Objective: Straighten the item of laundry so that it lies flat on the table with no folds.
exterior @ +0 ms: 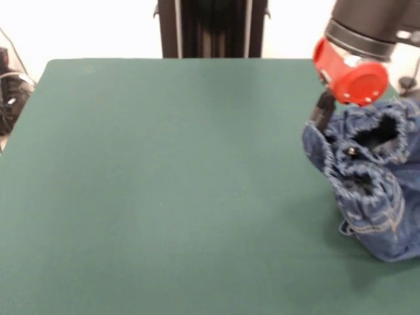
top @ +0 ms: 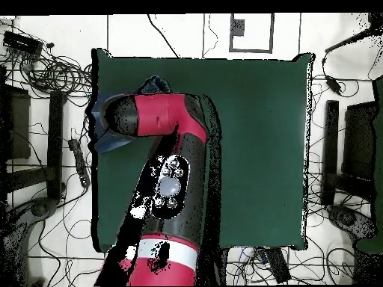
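The blue denim jeans (exterior: 367, 190) are bunched in a raised heap at the right edge of the green table (exterior: 164, 184) in the front view. The elastic waistband gapes upward and the metal button shows. My gripper (exterior: 320, 115) comes down under the red wrist (exterior: 351, 75) and grips the waistband's left rim, with one black finger visible. In the overhead view my red arm (top: 161, 116) covers most of the jeans (top: 111, 140). Only blue cloth shows by the left edge of the table (top: 254, 149), and the gripper is hidden there.
The black pedestal (exterior: 210, 29) stands at the table's far side. Cables lie on the floor to the left (exterior: 10, 98) and all around the table (top: 52, 75). The jeans sit close to the table's side edge.
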